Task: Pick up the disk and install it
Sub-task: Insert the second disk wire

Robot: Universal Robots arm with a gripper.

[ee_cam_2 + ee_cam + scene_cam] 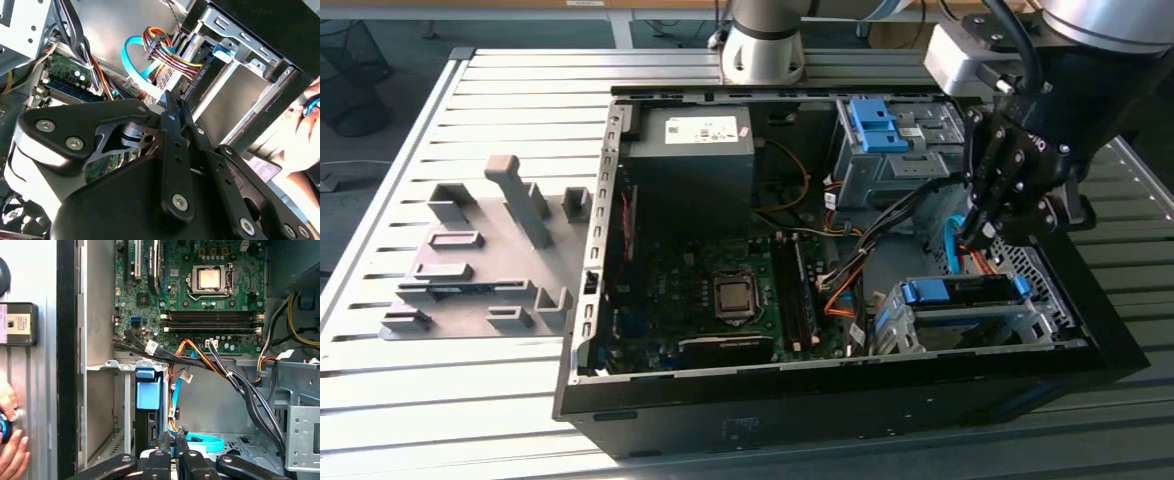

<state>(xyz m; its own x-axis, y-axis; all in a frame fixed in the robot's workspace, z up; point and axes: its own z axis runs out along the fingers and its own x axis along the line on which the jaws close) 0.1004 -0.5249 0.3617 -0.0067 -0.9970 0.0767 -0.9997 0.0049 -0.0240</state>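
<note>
The work surface is a slatted metal table [494,80], with a grey plastic fixture [480,260] resting on it toward the exterior view's left. An open computer case [854,400] lies on its side beside the fixture, exposing the green motherboard [720,290], the black power supply [690,165] and a bundle of coloured cables [200,352]. The gripper [974,238] hangs inside the case near its edge at the exterior view's right, above a light blue cable [950,245]. In both wrist views its two fingers [170,130] are pressed close together with the blue cable held between them. The disk [965,291] sits in the grey drive cage [907,325] at the near corner of the case on the exterior view's right, just beside the gripper and lower than it. In the first wrist view the disk [148,395] appears edge-on in the cage slot, its blue carrier uppermost and a dark end face below it, close to the fingertips. A second grey bay with a blue bracket [874,125] stands at the far side of the case. A person's hand [12,455] rests on the table outside the case wall, touching a small blue item.
</note>
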